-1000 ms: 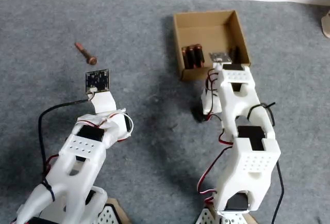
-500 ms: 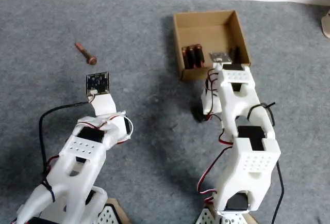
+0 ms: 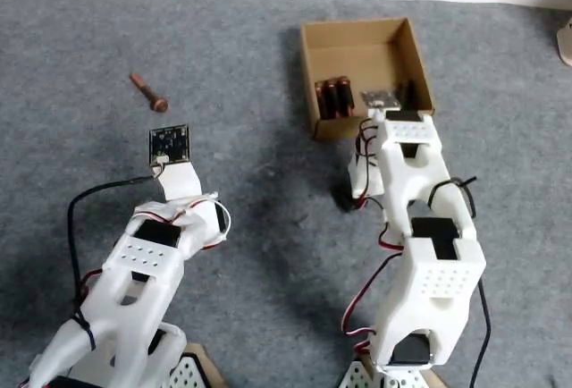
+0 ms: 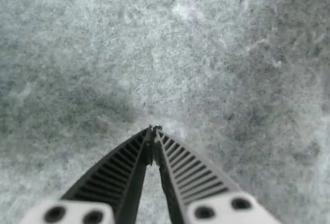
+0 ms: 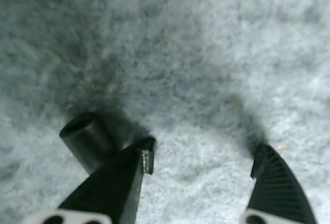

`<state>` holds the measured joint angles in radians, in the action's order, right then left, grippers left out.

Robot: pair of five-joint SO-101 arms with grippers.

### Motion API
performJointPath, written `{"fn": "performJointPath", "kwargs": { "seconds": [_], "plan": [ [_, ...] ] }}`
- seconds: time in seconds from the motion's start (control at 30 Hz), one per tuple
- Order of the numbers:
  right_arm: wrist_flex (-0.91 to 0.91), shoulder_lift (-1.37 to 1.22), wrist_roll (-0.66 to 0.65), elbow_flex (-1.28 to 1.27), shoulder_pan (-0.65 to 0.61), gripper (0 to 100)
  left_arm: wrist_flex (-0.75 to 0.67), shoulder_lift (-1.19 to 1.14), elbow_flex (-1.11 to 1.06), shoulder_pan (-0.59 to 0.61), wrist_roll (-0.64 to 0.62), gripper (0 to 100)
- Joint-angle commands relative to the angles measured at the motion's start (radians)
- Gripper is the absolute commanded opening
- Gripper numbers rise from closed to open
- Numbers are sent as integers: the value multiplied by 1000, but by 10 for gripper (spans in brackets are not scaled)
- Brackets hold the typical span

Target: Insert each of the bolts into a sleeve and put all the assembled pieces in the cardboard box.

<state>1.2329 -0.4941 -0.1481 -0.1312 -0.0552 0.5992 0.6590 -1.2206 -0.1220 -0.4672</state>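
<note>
**Fingers [image 4: 124, 175] pressed together on the left, spread wide on the right**

We see the left gripper [image 4: 153, 129] pointing down at the grey carpet [image 4: 206, 38]; its two ribbed fingers meet tip to tip with nothing between them. The right gripper [image 5: 203, 157] also faces the carpet; its jaws stand far apart and hold nothing. A black sleeve [image 5: 86, 137] lies on its side on the carpet, its hollow end turned towards the camera; it sits just beside the outer face of one finger, outside the gap, and we cannot tell whether the two touch.

From the high view, the left arm [image 3: 143, 267] rises from its base at the near edge of the table and leans forward, its wrist tipped downward. The bolt [image 3: 147, 92] lies alone on the carpet farther out, apart from that arm, its head end the nearer one. The right arm [image 3: 420, 227] stretches straight ahead from its own base; its far end reaches the near wall of the cardboard box [image 3: 357, 29]. Inside the box, several assembled pieces [image 3: 332, 97] lie side by side against that near wall, towards the corner on the left arm's side.
</note>
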Motion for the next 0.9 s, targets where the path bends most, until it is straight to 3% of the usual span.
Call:
{"fn": "performJointPath", "kwargs": {
  "seconds": [0.0,0.33,0.57,0.87],
  "plan": [
    [48,-21,-3,25,16,272,-15,19,8,8,0,31],
    [217,110,-6,134,-42,273,-15,19,8,8,0,31],
    [228,266,-68,134,-94,273,-15,19,7,8,0,31],
    [199,278,-69,131,-137,273,-15,18,7,8,0,31]
  ]
}}
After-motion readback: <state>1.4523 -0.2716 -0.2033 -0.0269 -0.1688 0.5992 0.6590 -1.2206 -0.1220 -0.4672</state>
